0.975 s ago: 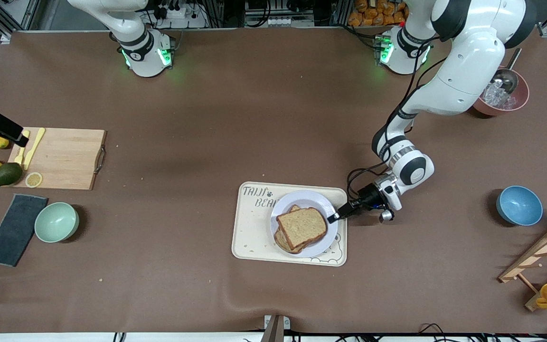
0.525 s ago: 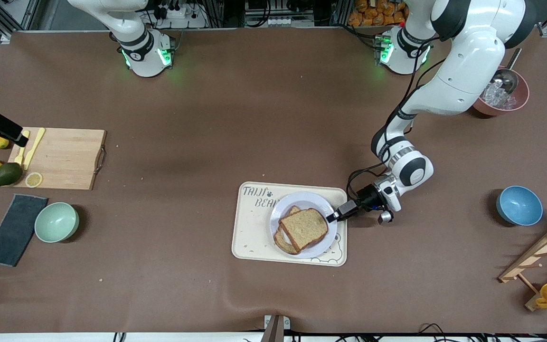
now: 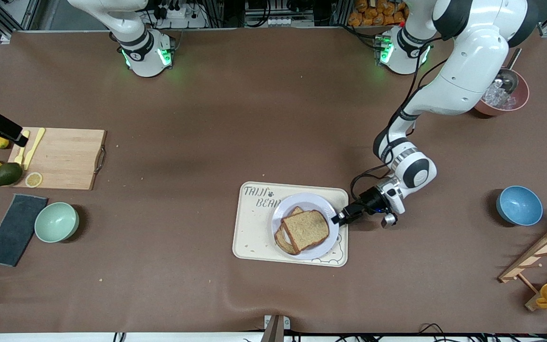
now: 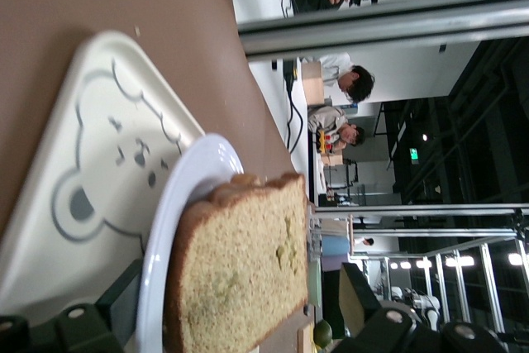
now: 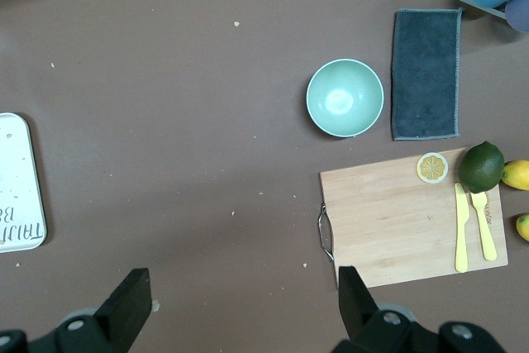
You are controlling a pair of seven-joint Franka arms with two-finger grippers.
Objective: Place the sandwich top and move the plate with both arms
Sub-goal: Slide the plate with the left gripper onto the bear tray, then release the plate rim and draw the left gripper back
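Left gripper (image 3: 336, 219) sits low in the centre of the front view, its tip at the rim of the plate on the side toward the left arm's end of the surface (image 3: 254, 118). From this high view we cannot separate its fingers. The left wrist view settles it: the jaws are spread wide, one finger (image 4: 124, 291) on the underside of the plate and the other on the upper side. Plate edge and bread stand between them, clamped by neither.

Next in size after the surface comes the cream tray (image 3: 249, 237) with its bear drawing, lying low in the centre of the front view. The plate (image 3: 323, 204) rests on the part of that tray toward the left arm's end. On the plate, the sandwich top (image 3: 306, 230) lies flat over a lower slice (image 3: 283, 240) that peeks out at the corner nearer the front camera. It is close to the left gripper's tip, and we cannot tell whether the two touch.

Right gripper (image 3: 14, 135) waits at the right arm's end, over the edge of the cutting board (image 3: 64, 156). Its wrist view shows its jaws apart and empty above bare surface. That view also takes in a green bowl (image 5: 345, 97) and a dark cloth (image 5: 425, 73).
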